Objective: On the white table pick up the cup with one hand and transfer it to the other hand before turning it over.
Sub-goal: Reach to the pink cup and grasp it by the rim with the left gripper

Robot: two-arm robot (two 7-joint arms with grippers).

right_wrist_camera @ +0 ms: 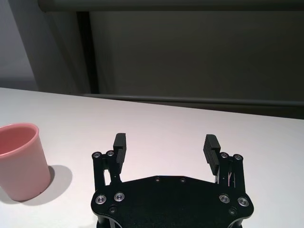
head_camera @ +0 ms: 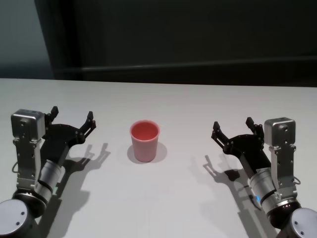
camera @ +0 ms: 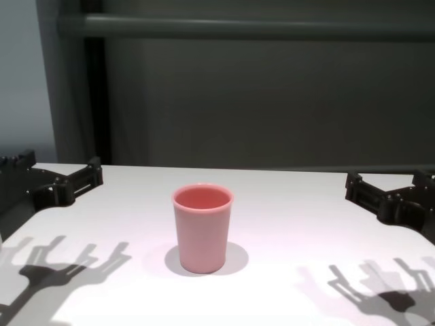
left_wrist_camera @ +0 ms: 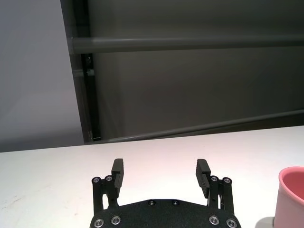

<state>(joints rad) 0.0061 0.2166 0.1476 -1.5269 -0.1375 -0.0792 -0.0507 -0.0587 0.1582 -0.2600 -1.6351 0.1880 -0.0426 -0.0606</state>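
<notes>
Left gripper [head_camera: 72,116] and right gripper [head_camera: 232,128] sit about as far from the robot as the cup, one at each side of the white table [head_camera: 178,106], raised above its surface and casting forked shadows on it. Each has its fingers spread wide apart with nothing between them; the wrist views show the left fingers [left_wrist_camera: 118,172] and the right fingers [right_wrist_camera: 212,148] standing parallel over bare tabletop. Between the two grippers, well apart from both, the cup [head_camera: 144,141] stands upright on the table, rim up and base down, touched by neither arm. Beyond the table's far edge lies a dark wall [camera: 272,102] crossed by a horizontal bar [camera: 258,27].
</notes>
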